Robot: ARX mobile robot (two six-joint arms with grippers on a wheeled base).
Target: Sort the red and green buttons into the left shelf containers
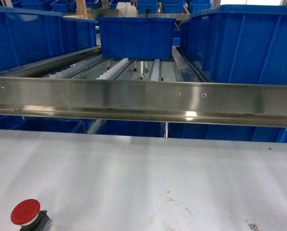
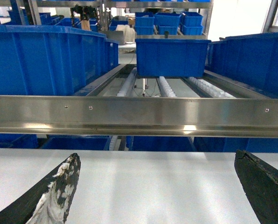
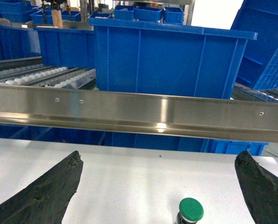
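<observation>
The red button (image 1: 25,212) stands on the white table (image 1: 158,168) at the near left corner of the head view, its wide red cap on a dark body. The green button (image 3: 191,210) shows only in the right wrist view, upright on the table between the spread fingers of my right gripper (image 3: 159,154), nearer the right finger and touching neither. My left gripper (image 2: 157,155) is open over bare table with nothing between its fingers. A large blue bin (image 1: 23,38) sits on the shelf's left side, and it also fills the left of the left wrist view (image 2: 45,58). Neither gripper appears in the head view.
A steel rail (image 1: 143,98) runs across the shelf front, just beyond the table's far edge. Behind it lie white roller tracks (image 1: 114,70), a blue bin (image 1: 136,36) in the middle and a tall blue bin (image 1: 244,43) on the right. More blue bins sit beneath the rail.
</observation>
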